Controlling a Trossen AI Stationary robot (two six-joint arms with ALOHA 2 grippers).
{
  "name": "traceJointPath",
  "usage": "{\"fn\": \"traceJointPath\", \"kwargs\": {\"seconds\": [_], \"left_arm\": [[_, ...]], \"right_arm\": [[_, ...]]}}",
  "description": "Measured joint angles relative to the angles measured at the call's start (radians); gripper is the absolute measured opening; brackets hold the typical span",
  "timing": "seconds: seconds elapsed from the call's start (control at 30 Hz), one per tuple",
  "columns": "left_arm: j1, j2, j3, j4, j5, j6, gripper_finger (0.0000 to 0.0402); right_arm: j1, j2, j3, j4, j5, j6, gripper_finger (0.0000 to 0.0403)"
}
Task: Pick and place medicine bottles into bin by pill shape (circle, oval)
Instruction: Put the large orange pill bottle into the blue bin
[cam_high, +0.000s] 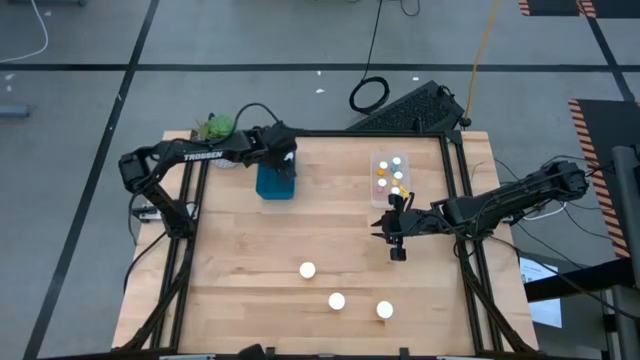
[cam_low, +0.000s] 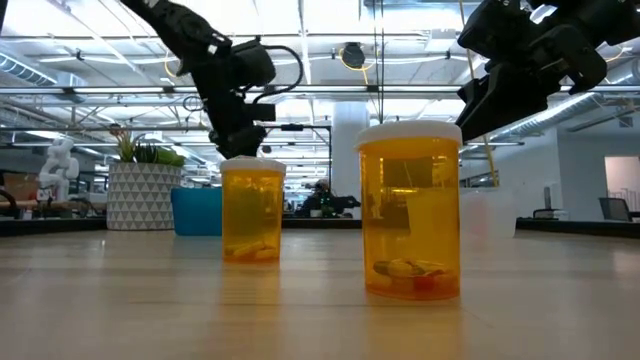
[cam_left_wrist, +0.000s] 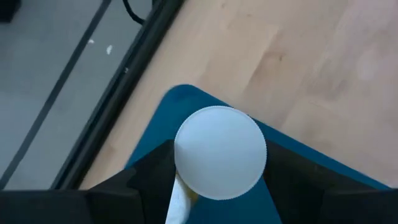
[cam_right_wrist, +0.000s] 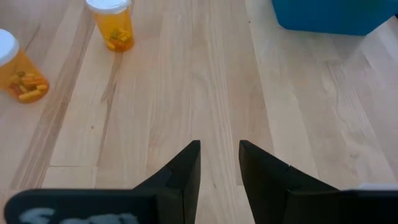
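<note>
A small cylindrical medicine bottle with a round white ribbed cap (cam_left_wrist: 220, 152) is clamped between the fingers of the left gripper (cam_high: 285, 160), directly above the open blue plastic bin (cam_high: 275, 184) that sits at the far left part of the light wooden table (cam_high: 330, 225). Taking that blue bin as the landmark, a potted green plant in a white patterned pot (cam_low: 140, 190) stands just beyond its far left corner, beside the black table frame. Well to the bin's right, at the same depth, a clear plastic bin (cam_high: 389, 178) holds several small bottles with white and coloured caps. Nearer than the blue bin and well apart from it, three amber bottles with white caps (cam_high: 337, 301) stand upright in a loose row toward the table's near edge; in the low view two of them show pills lying at the bottom. The right gripper (cam_high: 393, 232) hangs above bare wood, to the right of the blue bin and just near of the clear one, its two dark fingers a narrow gap apart and holding nothing. Nothing lies between the held bottle and the bin's opening.
</note>
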Motion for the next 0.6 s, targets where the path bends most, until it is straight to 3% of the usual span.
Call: {"fn": "traceJointPath", "kwargs": {"seconds": [0.6], "left_arm": [[0.023,0.000,-0.116,0.159,0.031,0.078,0.0225]], "right_arm": [[0.000,0.000,0.000,0.000,0.000,0.001,0.0102]]}}
